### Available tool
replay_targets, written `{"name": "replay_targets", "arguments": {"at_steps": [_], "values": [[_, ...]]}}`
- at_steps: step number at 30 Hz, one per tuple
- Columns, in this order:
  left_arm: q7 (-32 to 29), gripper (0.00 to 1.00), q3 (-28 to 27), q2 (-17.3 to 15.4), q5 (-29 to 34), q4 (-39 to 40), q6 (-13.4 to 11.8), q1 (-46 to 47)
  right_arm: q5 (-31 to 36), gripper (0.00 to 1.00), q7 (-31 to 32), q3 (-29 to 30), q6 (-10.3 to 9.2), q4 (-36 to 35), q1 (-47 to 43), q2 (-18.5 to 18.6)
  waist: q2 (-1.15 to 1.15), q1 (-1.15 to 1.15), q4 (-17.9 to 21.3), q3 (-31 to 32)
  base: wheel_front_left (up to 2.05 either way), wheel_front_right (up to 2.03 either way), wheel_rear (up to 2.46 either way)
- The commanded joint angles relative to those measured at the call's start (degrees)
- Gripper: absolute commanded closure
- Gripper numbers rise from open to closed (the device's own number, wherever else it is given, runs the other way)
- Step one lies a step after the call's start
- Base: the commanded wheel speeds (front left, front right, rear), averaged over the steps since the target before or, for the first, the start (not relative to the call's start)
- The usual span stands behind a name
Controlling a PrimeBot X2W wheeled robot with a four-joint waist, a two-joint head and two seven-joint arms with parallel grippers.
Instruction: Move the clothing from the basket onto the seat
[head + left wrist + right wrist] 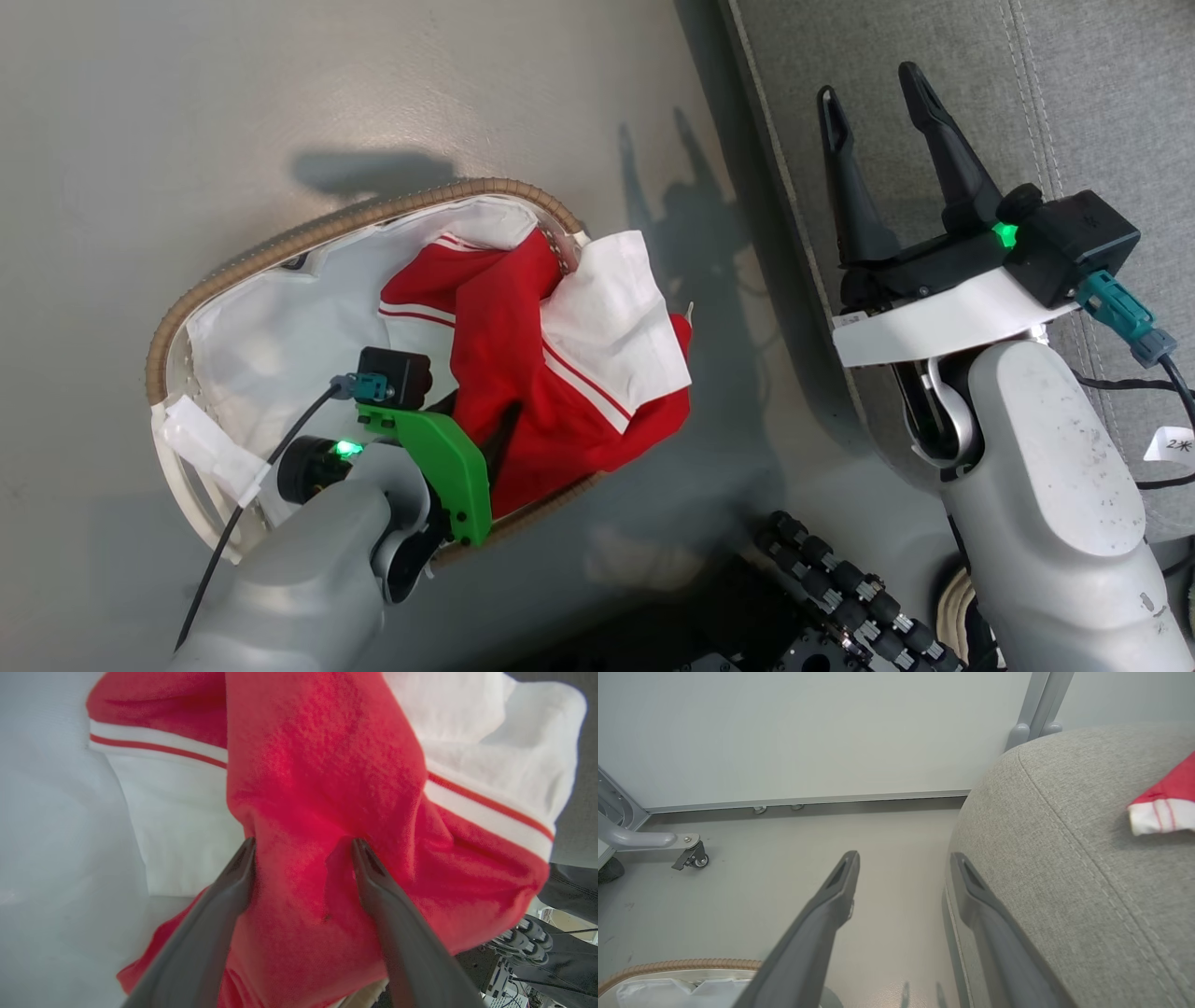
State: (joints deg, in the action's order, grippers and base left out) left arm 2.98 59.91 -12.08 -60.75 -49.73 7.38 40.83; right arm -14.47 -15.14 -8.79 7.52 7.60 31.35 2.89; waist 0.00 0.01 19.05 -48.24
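The left fingers (224, 900) are wide apart, pressed into the soft red sports clothing with white stripes (317, 765), ready to pinch the fold between them. It lies in the oval white basket with a brown woven rim (280, 250). The right fingers (943, 149) are wide and empty, over the big grey cloth seat (1074, 93).

- One basket (280, 245), centre left.
- One seat (1102, 93), upper right.
- Two grippers: left gripper (303, 847), right gripper (868, 82).
- Two clothing lots: clothing heap (504, 373), lone garment (1164, 805) at right edge.
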Motion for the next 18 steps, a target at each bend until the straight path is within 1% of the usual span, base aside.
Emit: {"name": "replay_targets", "arguments": {"at_steps": [1,2,6,9,13,18], "values": [[-0.5,0.59,1.2,-0.8,-1.0,0.4,0.2,0.8,0.1,0.0,0.0,0.0,-0.07,0.2,0.7,0.1,0.0,-0.01,0.0,0.2,0.0,0.0,0.0],[-0.7,1.0,1.8,-1.0,-1.5,0.6,0.2,0.9,0.0,0.0,0.0,-0.1,-0.06,0.3,0.7,0.1,0.0,-0.01,0.0,0.4,0.0,0.0,0.0],[1.3,1.0,4.9,-1.7,-4.2,1.2,0.2,1.5,-0.3,0.0,0.0,0.1,-0.06,0.9,0.5,0.1,0.0,-0.01,-0.3,2.2,0.0,0.0,0.0],[3.7,1.0,7.0,-1.9,-4.9,0.9,0.2,1.3,-0.6,0.0,0.0,0.4,-0.07,1.5,0.2,0.1,0.0,-0.01,-0.7,4.3,0.0,0.0,0.0],[7.2,1.0,9.8,-1.6,-5.3,0.8,0.2,0.7,0.4,0.0,0.0,0.8,-0.06,2.5,-1.2,0.2,0.0,-0.01,-2.0,8.6,0.0,0.0,0.0],[10.6,1.0,11.1,-0.7,-7.0,0.8,0.2,-1.3,1.4,0.0,0.0,1.3,-0.06,4.5,-3.5,0.1,0.0,-0.01,-3.8,14.8,0.0,0.0,0.0]]}}
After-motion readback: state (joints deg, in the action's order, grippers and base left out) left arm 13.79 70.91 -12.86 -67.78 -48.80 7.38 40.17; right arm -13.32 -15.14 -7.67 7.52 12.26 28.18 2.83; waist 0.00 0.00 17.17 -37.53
